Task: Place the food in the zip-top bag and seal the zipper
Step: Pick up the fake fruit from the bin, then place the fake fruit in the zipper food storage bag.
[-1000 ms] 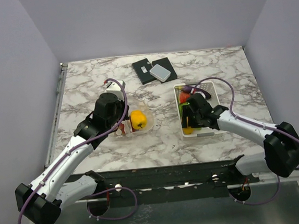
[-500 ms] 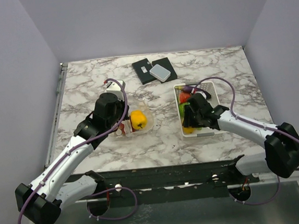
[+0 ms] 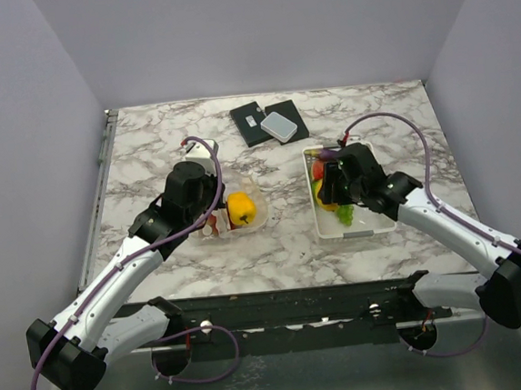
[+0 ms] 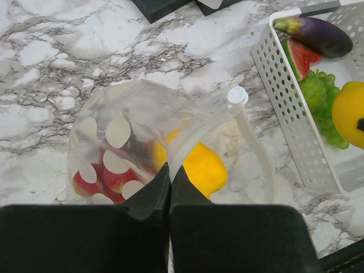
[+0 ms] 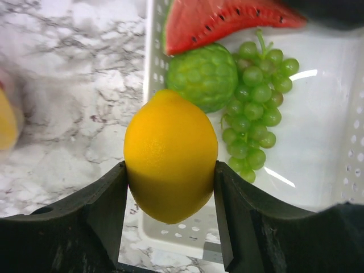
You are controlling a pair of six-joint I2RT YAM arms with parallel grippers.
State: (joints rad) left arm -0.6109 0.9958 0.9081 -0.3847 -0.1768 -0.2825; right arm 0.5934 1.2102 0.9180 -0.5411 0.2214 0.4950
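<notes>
We log mid-transfer: right pincer (image 5: 170, 196) clamped on a lemon (image 5: 170, 148) above the white basket (image 5: 151, 57), left pincer (image 4: 169, 190) pressed together on the rim of the zip-top bag (image 4: 108, 122) gaping just ahead of it; next, we judge, carry the lemon across and release inside.

Grey-veined white marble counter (image 3: 146, 141). Clear zip-top bag (image 4: 142, 108) with white dots, red strawberries (image 4: 114, 181) – white perforated basket (image 4: 284, 114) – yellow lemon (image 5: 170, 156), green grapes (image 5: 256, 108), red watermelon slice (image 5: 222, 20), purple eggplant (image 4: 315, 35).
</notes>
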